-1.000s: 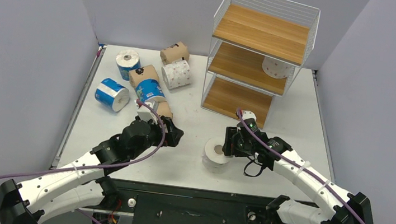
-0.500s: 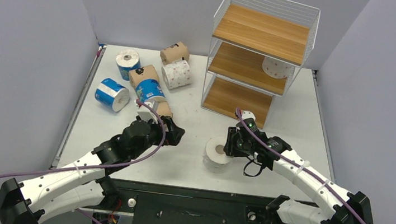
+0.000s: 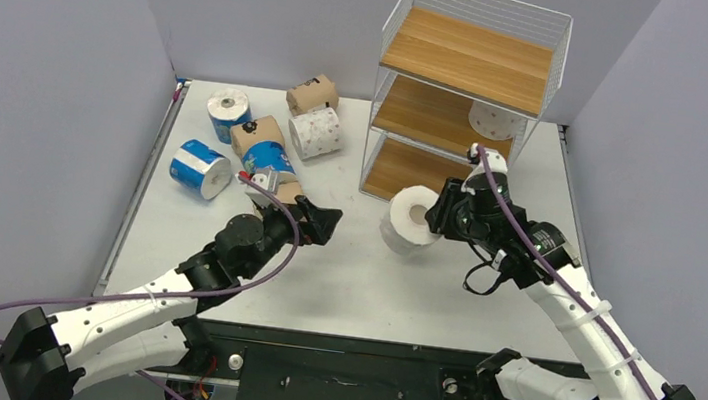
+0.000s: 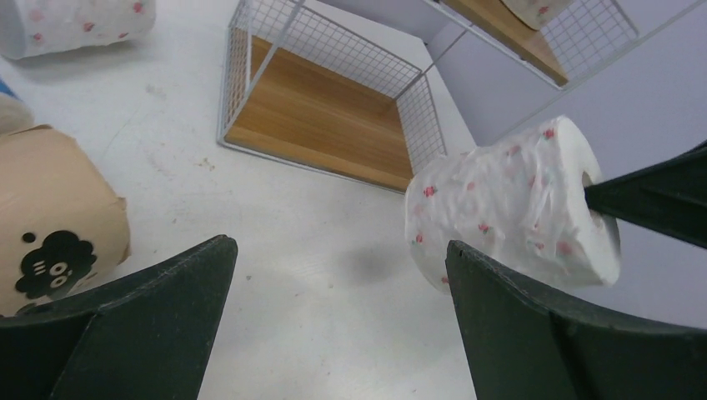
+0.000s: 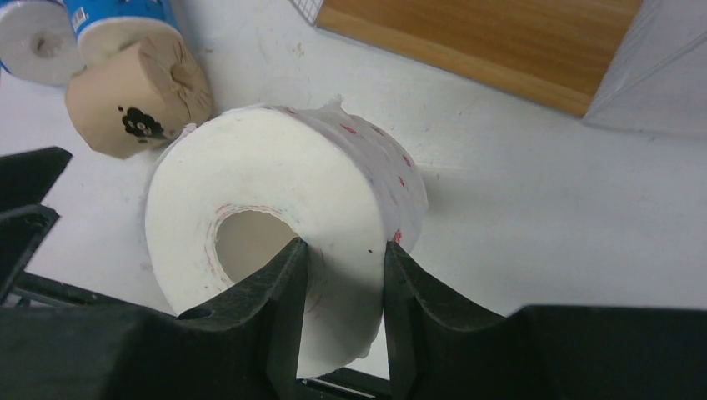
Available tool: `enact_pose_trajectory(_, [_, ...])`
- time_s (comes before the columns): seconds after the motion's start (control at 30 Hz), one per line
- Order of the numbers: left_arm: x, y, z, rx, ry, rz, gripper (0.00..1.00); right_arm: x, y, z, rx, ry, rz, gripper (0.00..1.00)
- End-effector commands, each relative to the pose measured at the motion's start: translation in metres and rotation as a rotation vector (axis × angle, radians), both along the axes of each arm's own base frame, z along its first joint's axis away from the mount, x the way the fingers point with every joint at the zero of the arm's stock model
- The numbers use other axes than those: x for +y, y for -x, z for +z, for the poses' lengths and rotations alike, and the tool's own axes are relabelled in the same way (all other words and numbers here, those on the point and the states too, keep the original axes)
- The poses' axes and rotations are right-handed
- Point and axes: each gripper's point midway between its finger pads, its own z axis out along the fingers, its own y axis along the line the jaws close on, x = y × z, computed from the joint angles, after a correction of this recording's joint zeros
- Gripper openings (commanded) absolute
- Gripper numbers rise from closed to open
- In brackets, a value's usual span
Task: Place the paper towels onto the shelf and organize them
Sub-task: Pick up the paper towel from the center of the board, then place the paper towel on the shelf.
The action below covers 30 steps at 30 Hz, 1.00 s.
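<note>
Your right arm is stretched out toward 12 o'clock, its wrist bent so the right gripper faces 9 o'clock. It pinches the wall of a white pink-dotted roll: one finger sits inside the core, the other outside. The roll hangs clear of the table, its open end turned upward, just beside the bottom board of the shelf, at its 7 o'clock corner.

Your left arm reaches toward 1 o'clock, and the left gripper is spread wide, holding nothing.

A brown roll at its 10 o'clock is half hidden behind that wrist. A second dotted roll on the middle tier is partly screened by the boards. The other rolls lie clustered at the table's 10 o'clock.

A second ago the held roll stood on the table near the 6 o'clock edge. It has since been lifted and carried toward the shelf, and your left gripper has edged forward.
</note>
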Motion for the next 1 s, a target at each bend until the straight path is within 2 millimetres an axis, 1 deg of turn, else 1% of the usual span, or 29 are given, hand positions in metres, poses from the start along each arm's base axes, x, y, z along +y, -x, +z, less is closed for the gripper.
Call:
enact_pose_trajectory(0.0, [-0.028, 0.002, 0.058, -0.220, 0.097, -0.118, 0.96, -0.021, -0.019, 0.044, -0.087, -0.038, -0.106, 0.23])
enact_pose_trajectory(0.03, [-0.031, 0.002, 0.065, -0.259, 0.074, -0.131, 0.96, -0.023, -0.023, 0.055, -0.104, -0.049, -0.117, 0.23])
enact_pose_trajectory(0.07, [-0.037, 0.002, 0.067, -0.278, 0.064, -0.150, 0.96, -0.029, -0.028, 0.059, -0.110, -0.055, -0.142, 0.23])
enact_pose_trajectory(0.1, [-0.040, 0.000, 0.076, -0.318, 0.040, -0.152, 0.96, -0.030, -0.032, 0.068, -0.124, -0.065, -0.153, 0.23])
enact_pose_trajectory(0.13, [-0.048, -0.001, 0.082, -0.334, 0.025, -0.166, 0.96, -0.036, -0.036, 0.073, -0.132, -0.068, -0.176, 0.23])
enact_pose_trajectory(0.23, [-0.060, -0.008, 0.093, -0.400, -0.049, -0.177, 0.96, -0.044, -0.049, 0.091, -0.159, -0.087, -0.218, 0.23])
enact_pose_trajectory(0.27, [-0.067, -0.010, 0.094, -0.411, -0.057, -0.188, 0.96, -0.045, -0.051, 0.094, -0.163, -0.089, -0.224, 0.23])
enact_pose_trajectory(0.3, [-0.070, -0.010, 0.102, -0.451, -0.047, -0.191, 0.96, -0.046, -0.055, 0.101, -0.173, -0.095, -0.232, 0.23])
enact_pose_trajectory(0.33, [-0.078, -0.011, 0.100, -0.464, -0.056, -0.215, 0.96, -0.046, -0.056, 0.103, -0.175, -0.099, -0.237, 0.23])
enact_pose_trajectory(0.37, [-0.080, -0.012, 0.108, -0.508, -0.052, -0.216, 0.96, -0.045, -0.060, 0.111, -0.187, -0.110, -0.243, 0.23])
enact_pose_trajectory(0.4, [-0.088, -0.014, 0.107, -0.518, -0.059, -0.232, 0.96, -0.045, -0.061, 0.114, -0.193, -0.119, -0.247, 0.23])
enact_pose_trajectory(0.43, [-0.091, -0.015, 0.112, -0.543, -0.058, -0.232, 0.96, -0.045, -0.064, 0.114, -0.189, -0.126, -0.255, 0.23])
enact_pose_trajectory(0.53, [-0.105, -0.022, 0.117, -0.583, -0.071, -0.252, 0.96, -0.043, -0.070, 0.122, -0.207, -0.156, -0.267, 0.23])
enact_pose_trajectory(0.57, [-0.109, -0.025, 0.115, -0.594, -0.084, -0.253, 0.96, -0.043, -0.072, 0.123, -0.207, -0.163, -0.275, 0.23])
enact_pose_trajectory(0.6, [-0.111, -0.027, 0.121, -0.607, -0.083, -0.251, 0.96, -0.043, -0.073, 0.126, -0.215, -0.170, -0.279, 0.23])
enact_pose_trajectory(0.63, [-0.115, -0.031, 0.118, -0.615, -0.100, -0.250, 0.96, -0.044, -0.075, 0.127, -0.216, -0.173, -0.287, 0.23])
enact_pose_trajectory(0.67, [-0.117, -0.032, 0.122, -0.631, -0.104, -0.251, 0.96, -0.045, -0.077, 0.130, -0.223, -0.178, -0.293, 0.23])
enact_pose_trajectory(0.7, [-0.120, -0.035, 0.119, -0.646, -0.125, -0.252, 0.96, -0.046, -0.079, 0.130, -0.222, -0.182, -0.300, 0.23])
enact_pose_trajectory(0.73, [-0.122, -0.036, 0.124, -0.661, -0.128, -0.249, 0.96, -0.047, -0.080, 0.133, -0.228, -0.187, -0.303, 0.23])
enact_pose_trajectory(0.87, [-0.130, -0.036, 0.129, -0.756, -0.168, -0.269, 0.96, -0.050, -0.086, 0.136, -0.236, -0.198, -0.324, 0.23])
enact_pose_trajectory(0.97, [-0.134, -0.036, 0.129, -0.805, -0.188, -0.278, 0.96, -0.052, -0.087, 0.139, -0.241, -0.208, -0.335, 0.23])
